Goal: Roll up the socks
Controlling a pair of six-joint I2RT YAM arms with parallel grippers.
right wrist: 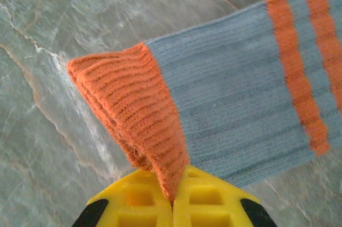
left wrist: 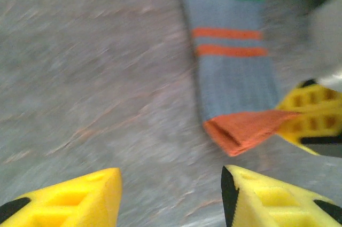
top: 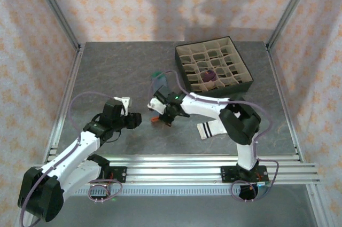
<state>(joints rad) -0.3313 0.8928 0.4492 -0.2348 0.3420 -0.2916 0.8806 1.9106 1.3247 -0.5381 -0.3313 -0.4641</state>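
Observation:
A grey-blue sock (top: 158,87) with a green toe (top: 156,73) lies flat mid-table, its orange cuff (top: 154,119) toward me. My right gripper (right wrist: 172,205) is shut on that cuff (right wrist: 128,104) and lifts its edge off the table. In the left wrist view the same sock (left wrist: 235,77) stretches away, its cuff (left wrist: 243,131) pinched by the right gripper's yellow fingers (left wrist: 312,115). My left gripper (left wrist: 171,184) is open just left of the cuff, holding nothing. A white sock (top: 208,129) with black stripes lies under the right arm. A dark purple sock (top: 209,76) sits rolled in the box.
The dark box (top: 241,59) of beige grid compartments stands at the back right. The grey table (top: 117,67) is framed by metal posts and patterned walls, with a rail along the near edge.

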